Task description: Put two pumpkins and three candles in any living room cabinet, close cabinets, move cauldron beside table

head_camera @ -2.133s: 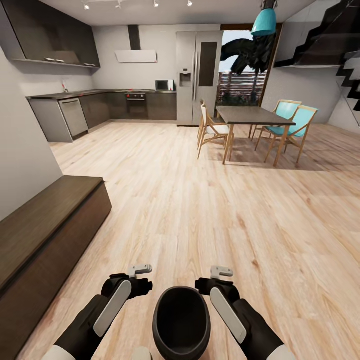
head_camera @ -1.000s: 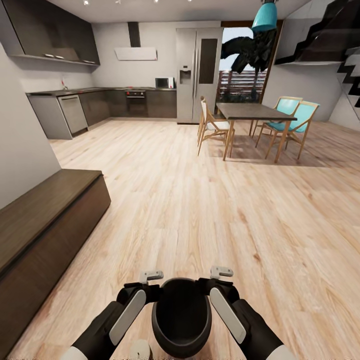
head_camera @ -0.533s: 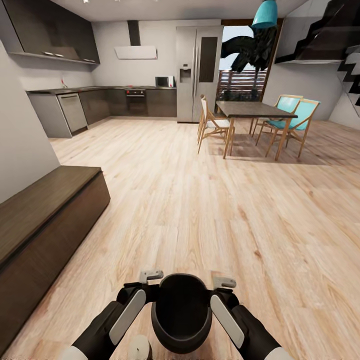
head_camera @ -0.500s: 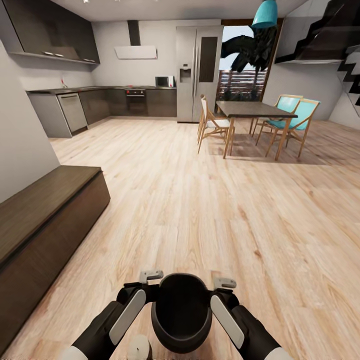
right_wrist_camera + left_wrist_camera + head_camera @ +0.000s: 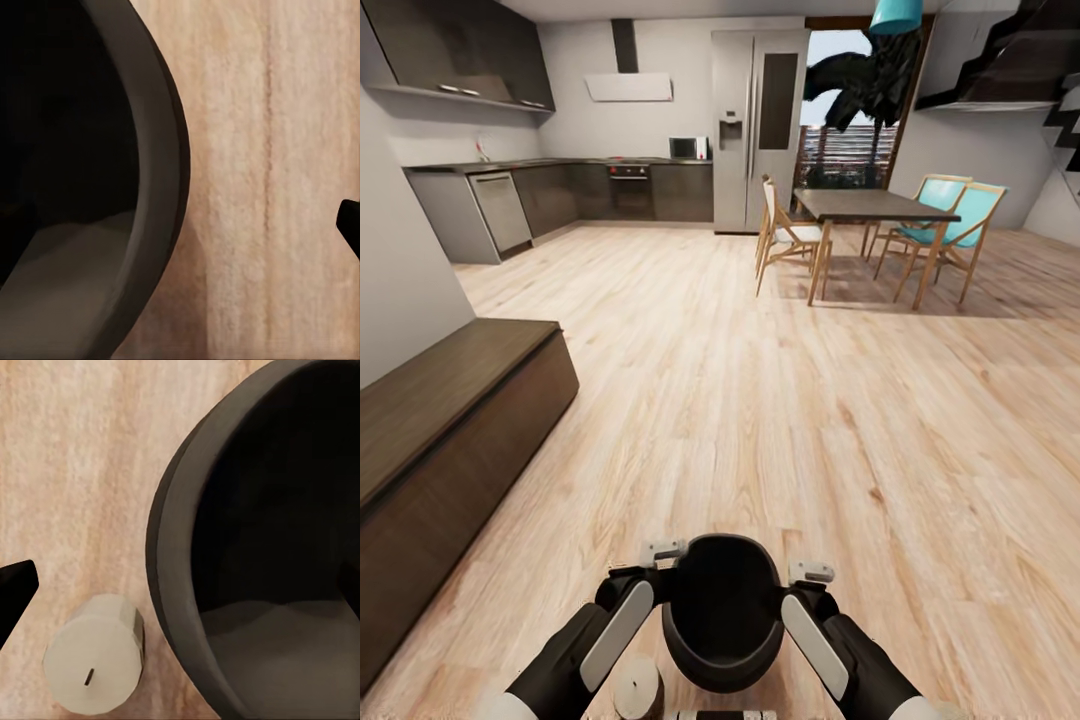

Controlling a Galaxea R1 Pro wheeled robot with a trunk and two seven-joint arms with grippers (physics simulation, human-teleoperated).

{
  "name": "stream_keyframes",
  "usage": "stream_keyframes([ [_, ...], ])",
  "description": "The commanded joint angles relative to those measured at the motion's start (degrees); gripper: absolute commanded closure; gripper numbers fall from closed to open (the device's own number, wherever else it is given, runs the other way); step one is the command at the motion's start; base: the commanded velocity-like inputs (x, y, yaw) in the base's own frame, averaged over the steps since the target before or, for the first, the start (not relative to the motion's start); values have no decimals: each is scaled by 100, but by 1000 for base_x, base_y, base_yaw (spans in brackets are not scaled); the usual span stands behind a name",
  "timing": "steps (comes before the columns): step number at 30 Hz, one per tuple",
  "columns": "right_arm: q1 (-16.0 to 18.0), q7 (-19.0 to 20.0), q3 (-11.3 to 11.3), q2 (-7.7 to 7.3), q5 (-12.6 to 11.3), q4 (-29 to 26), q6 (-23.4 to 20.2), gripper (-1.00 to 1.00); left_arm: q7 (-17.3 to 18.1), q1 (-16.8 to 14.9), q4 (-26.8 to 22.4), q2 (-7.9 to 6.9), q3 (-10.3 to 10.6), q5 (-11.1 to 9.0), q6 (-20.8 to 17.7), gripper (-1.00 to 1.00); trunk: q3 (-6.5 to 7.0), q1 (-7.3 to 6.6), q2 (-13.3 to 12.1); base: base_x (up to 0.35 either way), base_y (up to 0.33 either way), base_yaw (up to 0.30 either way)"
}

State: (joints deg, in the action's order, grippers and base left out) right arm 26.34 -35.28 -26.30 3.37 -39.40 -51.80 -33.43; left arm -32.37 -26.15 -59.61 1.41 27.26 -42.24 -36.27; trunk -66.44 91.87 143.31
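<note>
The cauldron [image 5: 722, 612], a matte black pot with its wide mouth upward, is our landmark. We see it over the wooden floor [image 5: 780, 400], between the two arms. The left claw [image 5: 660, 565] stands against the cauldron's left flank and the right claw [image 5: 800, 585] against its right flank, but the pot is not yet gripped. In each wrist view the cauldron's rim lies between the finger on the outside and the one hidden within the bowl: each claw stands open astride the wall of the pot.

In the left wrist view the cauldron's thick rim [image 5: 176, 555] curves past the candle [image 5: 94, 664], a pale short cylinder with a dark wick mark on its top, which stands upright on the floor just beside the pot's wall. In the head view the same candle [image 5: 637, 688] sits just left of the cauldron's near side, beneath the left forearm.

In the right wrist view the cauldron's rim [image 5: 169, 150] stands over bare floor planks.

Left of the cauldron, along the wall, runs the cabinet [image 5: 450, 420], long, low and dark brown, with its front flush. Far beyond the cauldron stand a dining table [image 5: 875, 205] with chairs, and the kitchen units [image 5: 610, 190].
</note>
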Motion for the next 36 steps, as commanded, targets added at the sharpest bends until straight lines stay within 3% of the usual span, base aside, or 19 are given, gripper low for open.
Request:
stream_keyframes([
  [1,6,-52,-15,-3,-47,-6,-7,-100,-59,-4,36,10,54,-61,79,-100,-28,1,4,0,0,0],
  [4,7,-45,-16,-3,-43,-5,-3,-100,-59,-4,107,29,219,-57,208,-100,-94,9,8,0,0,0],
  [8,5,-41,-22,-9,-33,-5,132,-100,-59,-4,122,33,274,-56,235,-100,-183,19,13,0,0,0],
  [13,3,-32,-24,-11,-25,12,432,-100,-59,-4,125,52,312,-59,243,-100,-294,32,20,0,0,0],
  [36,3,-22,-33,-12,13,21,495,-100,-59,-4,125,45,333,-47,243,-100,-803,91,51,0,0,0],
])
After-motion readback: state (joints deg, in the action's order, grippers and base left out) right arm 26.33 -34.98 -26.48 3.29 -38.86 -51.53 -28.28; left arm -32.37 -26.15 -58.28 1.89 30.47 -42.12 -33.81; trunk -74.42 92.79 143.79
